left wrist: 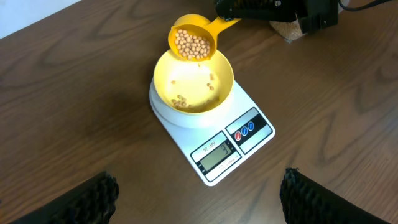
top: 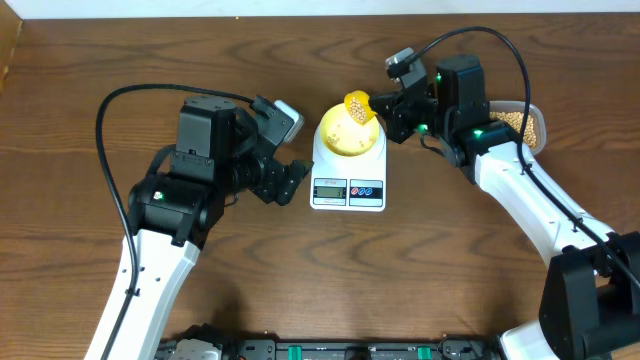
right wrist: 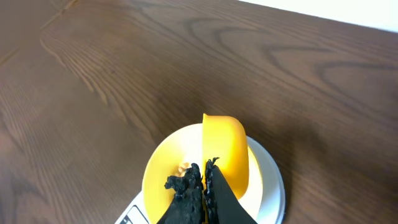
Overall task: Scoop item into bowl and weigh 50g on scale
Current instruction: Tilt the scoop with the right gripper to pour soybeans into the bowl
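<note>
Beans (left wrist: 193, 43): heaped in a yellow scoop (left wrist: 186, 23) tipped on its side over the bowl (left wrist: 186, 78), mouth turned toward the left wrist camera. A scattering more on the bowl's floor. Another lot in a clear tub (top: 540, 128), out at 2 o'clock from the scale (left wrist: 180, 132) in the overhead view.

Left pincer (top: 288, 182): at 9 o'clock from the scale, just beside its left edge. Fingers (left wrist: 81, 202) spread wide apart, nothing between them, hanging above the bench (top: 80, 60) and pointed toward the scale.

Scale: white, near the middle of the bench, with display (left wrist: 216, 154) and three coloured buttons (left wrist: 244, 130) along its 6 o'clock edge. Reading too small to make out. Bowl seated upright on the platform, pale yellow, taking up the 12 o'clock half.

Scoop: over the bowl's 1 o'clock rim in the overhead view, handle running off toward 3 o'clock. Touching the rim or just above it, cannot tell.

Right pincer (right wrist: 204, 167): at 2 o'clock from the bowl, clamped tight on the scoop's handle. From the right wrist view, only the scoop's smooth outer wall showing, plus a few beans in the bowl beneath.
</note>
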`<move>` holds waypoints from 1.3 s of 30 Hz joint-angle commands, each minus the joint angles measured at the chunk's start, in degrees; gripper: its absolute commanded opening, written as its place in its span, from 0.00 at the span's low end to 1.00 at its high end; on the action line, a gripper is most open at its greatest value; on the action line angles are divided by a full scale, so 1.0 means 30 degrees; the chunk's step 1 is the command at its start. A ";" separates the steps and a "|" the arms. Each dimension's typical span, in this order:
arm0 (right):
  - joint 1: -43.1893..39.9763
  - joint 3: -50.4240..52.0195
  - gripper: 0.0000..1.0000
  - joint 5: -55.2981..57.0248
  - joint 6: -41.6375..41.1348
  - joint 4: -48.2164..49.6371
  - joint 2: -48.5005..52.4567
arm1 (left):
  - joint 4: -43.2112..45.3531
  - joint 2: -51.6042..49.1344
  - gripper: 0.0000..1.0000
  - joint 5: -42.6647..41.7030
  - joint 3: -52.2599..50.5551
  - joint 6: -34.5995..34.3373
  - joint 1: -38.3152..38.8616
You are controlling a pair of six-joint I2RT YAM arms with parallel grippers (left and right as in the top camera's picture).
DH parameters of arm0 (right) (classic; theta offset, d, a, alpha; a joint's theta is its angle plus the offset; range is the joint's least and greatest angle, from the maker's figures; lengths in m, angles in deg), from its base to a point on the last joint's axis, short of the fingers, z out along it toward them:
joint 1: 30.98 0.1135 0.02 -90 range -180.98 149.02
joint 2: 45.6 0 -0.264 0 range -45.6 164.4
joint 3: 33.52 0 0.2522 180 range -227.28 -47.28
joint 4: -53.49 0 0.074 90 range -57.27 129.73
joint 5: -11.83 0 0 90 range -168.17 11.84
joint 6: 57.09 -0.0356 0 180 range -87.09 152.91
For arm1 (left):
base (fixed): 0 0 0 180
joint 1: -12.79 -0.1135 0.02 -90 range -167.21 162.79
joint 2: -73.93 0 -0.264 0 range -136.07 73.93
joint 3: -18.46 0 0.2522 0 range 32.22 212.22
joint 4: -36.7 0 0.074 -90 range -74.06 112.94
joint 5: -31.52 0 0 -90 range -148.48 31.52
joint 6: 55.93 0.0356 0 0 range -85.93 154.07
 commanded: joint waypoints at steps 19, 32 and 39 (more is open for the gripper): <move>0.1071 0.0073 0.01 0.0794 0.5268 -0.0022 0.0109 | -0.0066 -0.0022 0.85 -0.0379 -0.0306 0.0124 -0.0080; 0.1151 0.0073 0.01 0.0794 0.8706 -0.0350 0.0102 | -0.0066 -0.0022 0.85 -0.0379 -0.0306 0.0124 -0.0080; 0.1129 0.0073 0.01 0.0794 0.8663 0.0109 0.0102 | -0.0066 -0.0022 0.86 -0.0379 -0.0306 0.0124 -0.0080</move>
